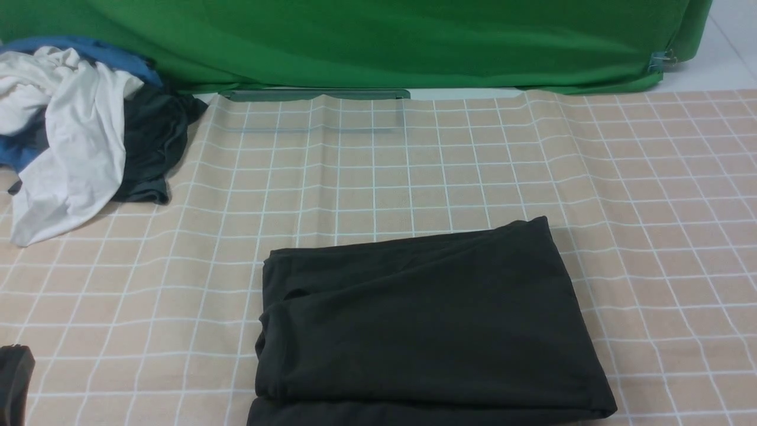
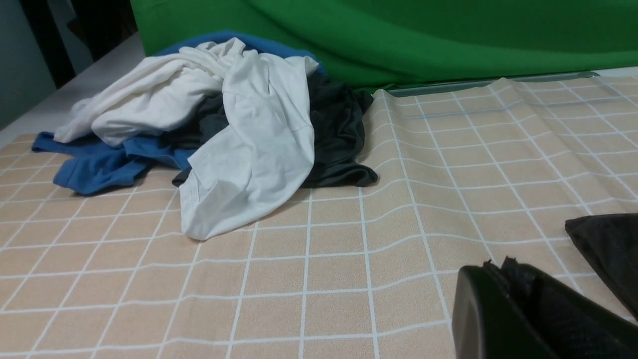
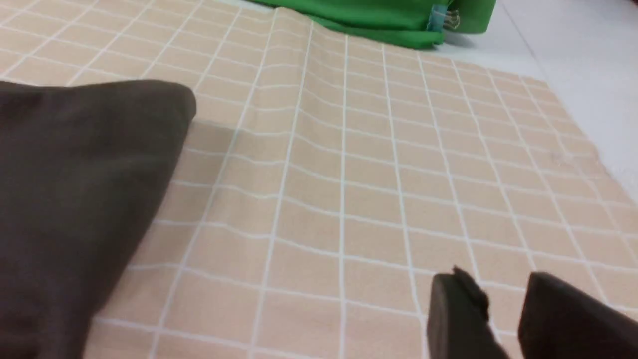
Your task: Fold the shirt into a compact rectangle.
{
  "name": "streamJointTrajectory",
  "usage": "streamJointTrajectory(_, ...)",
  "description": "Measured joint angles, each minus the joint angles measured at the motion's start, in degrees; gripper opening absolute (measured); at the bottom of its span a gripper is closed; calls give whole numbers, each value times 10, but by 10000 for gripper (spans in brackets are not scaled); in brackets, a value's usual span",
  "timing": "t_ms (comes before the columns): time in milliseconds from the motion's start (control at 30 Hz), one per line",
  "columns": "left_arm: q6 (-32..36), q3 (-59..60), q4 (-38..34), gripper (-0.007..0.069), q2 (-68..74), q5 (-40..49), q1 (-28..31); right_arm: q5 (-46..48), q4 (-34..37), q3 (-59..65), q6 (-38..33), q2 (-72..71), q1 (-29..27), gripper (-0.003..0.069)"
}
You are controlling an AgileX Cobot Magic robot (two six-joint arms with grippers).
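Observation:
The shirt (image 1: pixel 426 319) lies folded into a thick charcoal-black rectangle near the front middle of the checked tablecloth (image 1: pixel 414 165); no logo or collar shows. One corner of the shirt (image 2: pixel 608 254) shows in the left wrist view, and a larger part of the shirt (image 3: pixel 75 199) in the right wrist view. My left gripper (image 2: pixel 503 267) is shut with nothing in it, well above the cloth to the shirt's left. It shows as a dark tip (image 1: pixel 15 378) at the front view's lower left edge. My right gripper (image 3: pixel 498 281) stands open and empty, over bare cloth right of the shirt.
A heap of white, blue and dark grey clothes (image 1: pixel 77 130) lies at the back left. A green backdrop cloth (image 1: pixel 378 41) hangs along the far edge, held by a clip (image 1: pixel 662 59). Bare white tabletop (image 3: pixel 573 60) runs beyond the tablecloth's right edge.

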Motion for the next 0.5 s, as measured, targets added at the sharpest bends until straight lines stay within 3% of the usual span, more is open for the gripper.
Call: streamJointTrajectory(500,0,1,0,20,0,5,0,12,5,0,26,-30,10,237)
